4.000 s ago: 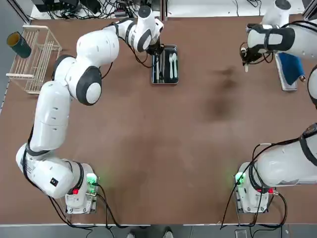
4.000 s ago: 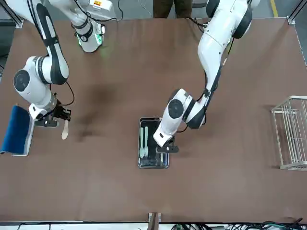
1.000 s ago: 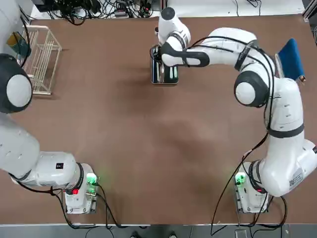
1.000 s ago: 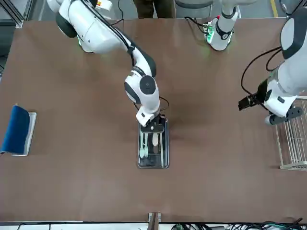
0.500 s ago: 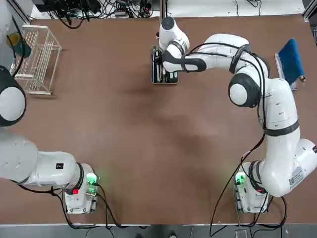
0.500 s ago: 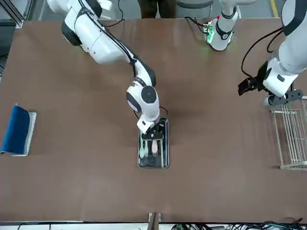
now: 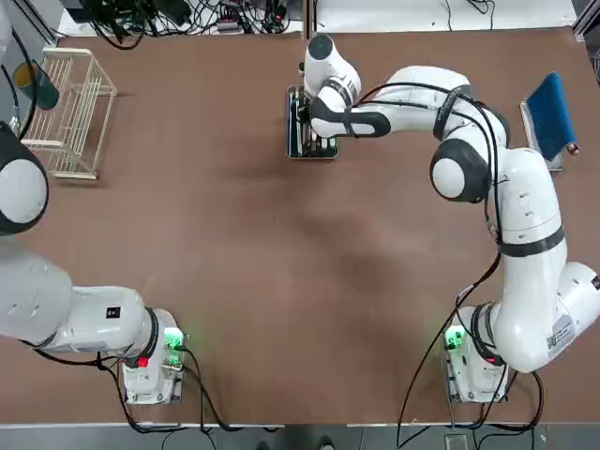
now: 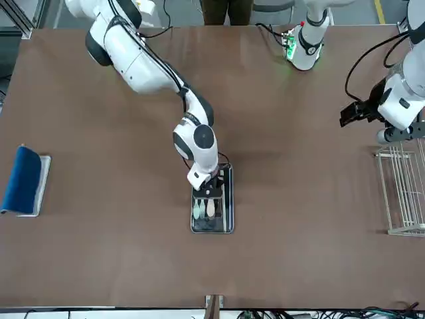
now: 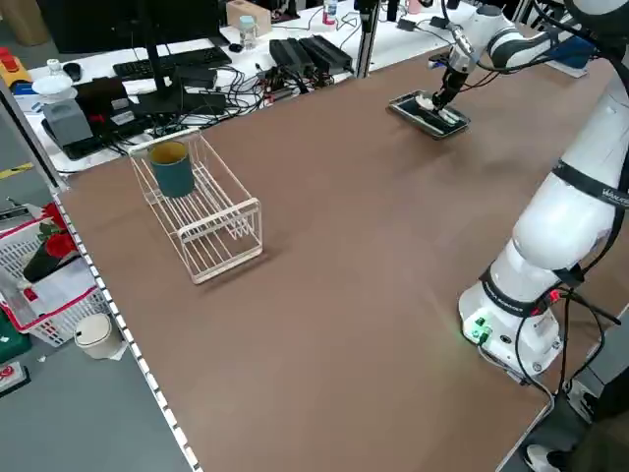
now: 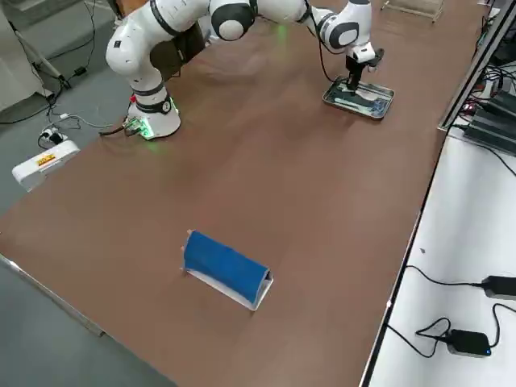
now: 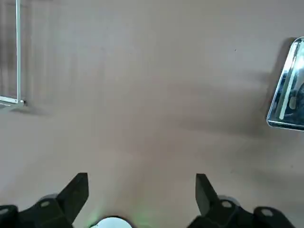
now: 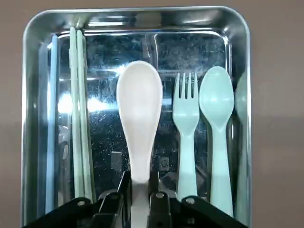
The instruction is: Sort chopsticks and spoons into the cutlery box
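Observation:
The cutlery box (image 12: pixel 28 118) is a shiny metal tray at the table's far middle (image 7: pixel 292 122). My right gripper (image 12: pixel 142 202) is shut on the handle of a white spoon (image 12: pixel 139 114), whose bowl hangs low inside the box (image 8: pixel 210 209). The chopsticks (image 12: pixel 78 118) lie along one side compartment. A pale green fork (image 12: pixel 186 118) and a pale green spoon (image 12: pixel 216 104) lie on the other side. My left gripper (image 11: pixel 141 190) is open and holds nothing, over bare table near the wire rack (image 8: pixel 355 113).
A white wire rack (image 7: pixel 70 108) holding a dark green cup (image 7: pixel 42 84) stands at the far left. A blue pad in a holder (image 7: pixel 548 112) sits at the far right. A person stands beyond the table's near edge in the front view (image 8: pixel 226 10).
My right gripper has carried the white spoon further along and down into the box. My left gripper has drifted farther from the box, beside the rack, still open.

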